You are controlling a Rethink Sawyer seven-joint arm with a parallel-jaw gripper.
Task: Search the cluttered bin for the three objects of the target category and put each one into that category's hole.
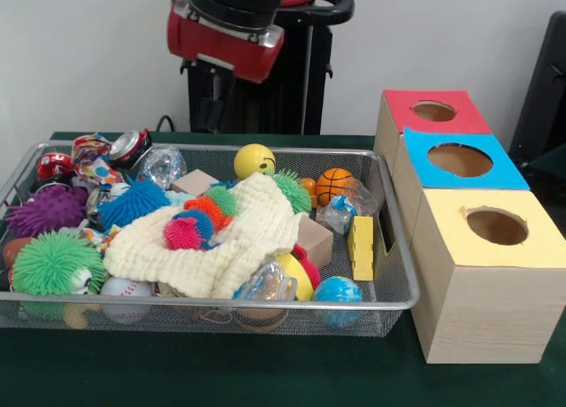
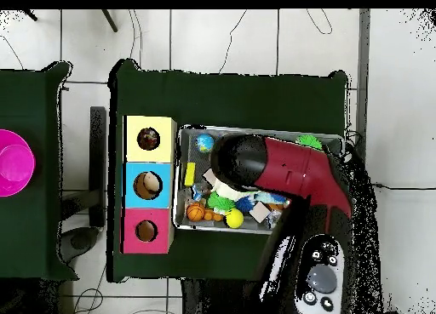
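Over the wire bin the arm hung pretty high, and its gripper had nothing in its grip, but couldn't tell if it was open or closed. Balls like the mini basketball sat inside; the three-hole box stood just beside.

You've got one wire bin and three boxes with holes: red, blue, yellow. Inside the bin: one cream cloth, one basketball, one yellow ball, one globe ball, one baseball, two cans, two wooden blocks.
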